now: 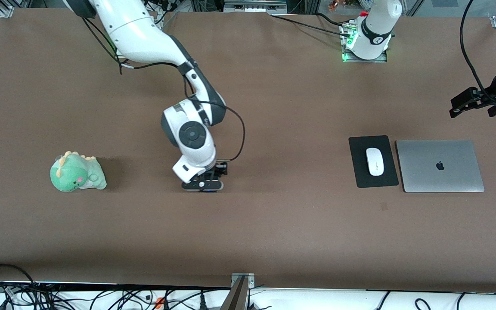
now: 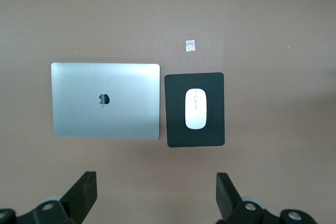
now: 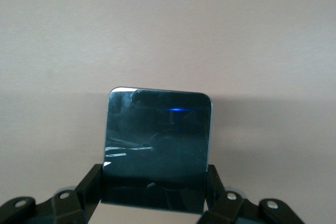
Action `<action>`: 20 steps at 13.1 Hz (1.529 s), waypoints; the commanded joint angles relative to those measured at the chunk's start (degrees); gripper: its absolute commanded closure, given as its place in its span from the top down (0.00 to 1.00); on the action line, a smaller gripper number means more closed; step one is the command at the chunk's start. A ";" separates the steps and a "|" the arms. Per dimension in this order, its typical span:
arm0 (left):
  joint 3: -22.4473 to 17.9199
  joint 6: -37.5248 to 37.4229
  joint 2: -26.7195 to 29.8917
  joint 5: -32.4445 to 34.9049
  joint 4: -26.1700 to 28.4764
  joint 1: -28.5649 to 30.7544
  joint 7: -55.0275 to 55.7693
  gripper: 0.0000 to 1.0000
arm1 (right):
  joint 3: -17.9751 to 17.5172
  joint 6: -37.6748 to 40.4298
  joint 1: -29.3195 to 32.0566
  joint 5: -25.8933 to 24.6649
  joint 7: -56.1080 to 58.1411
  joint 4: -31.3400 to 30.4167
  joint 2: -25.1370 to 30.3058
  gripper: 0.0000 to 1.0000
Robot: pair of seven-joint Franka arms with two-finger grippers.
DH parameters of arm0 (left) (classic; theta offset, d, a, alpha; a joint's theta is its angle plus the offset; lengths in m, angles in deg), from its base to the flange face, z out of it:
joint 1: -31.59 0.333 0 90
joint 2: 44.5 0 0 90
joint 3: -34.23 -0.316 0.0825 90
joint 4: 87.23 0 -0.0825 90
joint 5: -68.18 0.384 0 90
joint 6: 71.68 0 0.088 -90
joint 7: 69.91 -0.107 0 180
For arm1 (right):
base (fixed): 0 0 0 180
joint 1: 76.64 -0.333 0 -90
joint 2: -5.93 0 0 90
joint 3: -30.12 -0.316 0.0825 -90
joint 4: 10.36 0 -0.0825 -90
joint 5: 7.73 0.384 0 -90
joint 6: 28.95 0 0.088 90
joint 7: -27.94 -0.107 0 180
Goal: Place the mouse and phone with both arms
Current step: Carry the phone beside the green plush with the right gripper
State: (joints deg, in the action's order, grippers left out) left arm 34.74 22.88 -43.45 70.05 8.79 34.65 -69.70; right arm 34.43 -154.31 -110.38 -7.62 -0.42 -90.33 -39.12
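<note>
Phone (image 3: pixel 157 145) clamped across width in right pincer (image 3: pixel 153 188).

A brown surface (image 1: pixel 274 224) is seen carrying a green plush dinosaur (image 1: pixel 77 172) toward the right arm's end, and a black mouse pad (image 1: pixel 358 170) just beside a closed silver laptop (image 1: pixel 439 165) toward the left arm's end.

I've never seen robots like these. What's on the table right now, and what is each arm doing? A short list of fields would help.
Right end effector: down at mid-table, shut on the phone
Left end effector: open, up in the air above the table's left-arm end, waiting
Mouse: lying on the mouse pad
Laptop: closed, beside the pad
Plush dinosaur: toward the right arm's end of the table
</note>
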 commanded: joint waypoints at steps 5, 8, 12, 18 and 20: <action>-0.16 -0.26 -0.08 -0.55 -1.19 -0.25 -0.74 1.00 | -0.62 3.98 10.53 1.38 16.73 -10.17 8.03 0.52; -0.16 -0.96 -0.08 -0.55 -1.36 -0.34 -0.65 1.00 | -0.62 2.75 14.40 1.38 21.76 -17.13 12.16 0.52; 0.98 -1.58 -0.08 -0.64 -1.80 -0.42 -0.30 1.00 | -0.62 -2.85 17.21 1.82 23.35 -25.13 15.07 0.53; 1.16 -2.63 -0.34 -0.64 -2.59 -0.42 -0.21 1.00 | -0.53 -10.70 18.63 1.82 23.35 -28.66 13.23 0.61; 1.16 -2.63 -0.34 -0.64 -2.59 -0.42 -0.21 1.00 | -0.53 -11.05 19.06 1.82 23.35 -28.66 12.79 0.80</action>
State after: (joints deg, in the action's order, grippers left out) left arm 35.84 21.62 -43.45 70.05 7.63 34.30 -69.66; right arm 34.66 -164.39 -92.49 -6.76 21.87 -118.17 -26.86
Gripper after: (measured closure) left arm 0.000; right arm 0.194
